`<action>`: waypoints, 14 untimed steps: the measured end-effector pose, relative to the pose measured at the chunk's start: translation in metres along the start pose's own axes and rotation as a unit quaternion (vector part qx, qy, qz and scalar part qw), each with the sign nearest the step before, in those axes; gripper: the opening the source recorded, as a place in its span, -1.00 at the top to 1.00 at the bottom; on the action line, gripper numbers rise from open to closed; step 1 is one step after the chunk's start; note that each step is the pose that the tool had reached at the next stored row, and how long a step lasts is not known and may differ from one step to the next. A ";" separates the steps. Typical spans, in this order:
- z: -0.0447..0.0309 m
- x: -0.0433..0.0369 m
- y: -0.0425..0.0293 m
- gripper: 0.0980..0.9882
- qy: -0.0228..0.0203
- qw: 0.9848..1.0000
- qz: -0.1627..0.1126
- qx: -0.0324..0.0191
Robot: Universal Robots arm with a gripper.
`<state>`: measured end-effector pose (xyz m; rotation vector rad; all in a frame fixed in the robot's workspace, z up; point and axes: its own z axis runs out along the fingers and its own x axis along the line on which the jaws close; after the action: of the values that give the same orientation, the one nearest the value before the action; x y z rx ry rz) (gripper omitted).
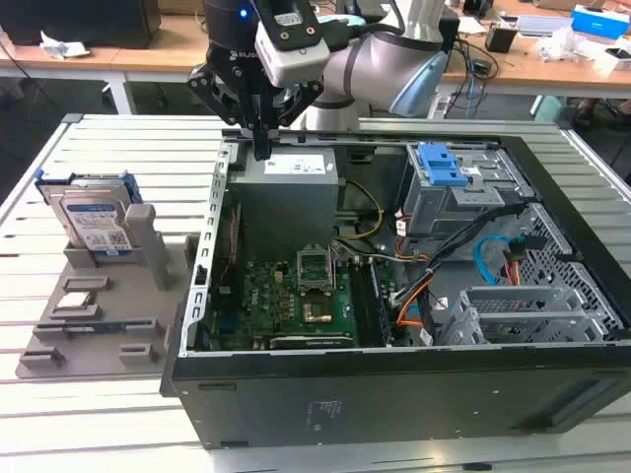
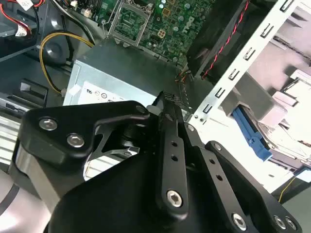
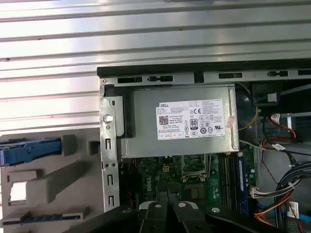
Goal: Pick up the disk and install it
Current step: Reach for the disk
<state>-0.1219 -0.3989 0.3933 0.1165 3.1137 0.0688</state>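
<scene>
I judge nothing picked up yet: the disk stands upright in the grey stand on the exterior view's left, well apart from my gripper. Its fingers are pinched together and empty, over the power supply at the far end of the open computer case, which also holds a circuit board and cables.

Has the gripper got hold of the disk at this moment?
No, the disk stands in the grey holder on the exterior view's left, apart from the gripper, which hangs over the computer case.
</scene>
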 end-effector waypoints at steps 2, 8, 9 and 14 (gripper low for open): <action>-0.0001 0.0036 -0.0003 0.98 0.000 1.000 0.000 0.000; -0.0005 0.0198 -0.0014 0.98 0.000 1.000 0.000 0.000; -0.0005 0.0213 -0.0016 0.98 0.000 1.000 0.000 0.000; -0.0009 0.0324 -0.0024 0.98 0.000 1.000 0.000 0.000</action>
<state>-0.1544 -0.3989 0.3933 0.1166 3.1137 0.0688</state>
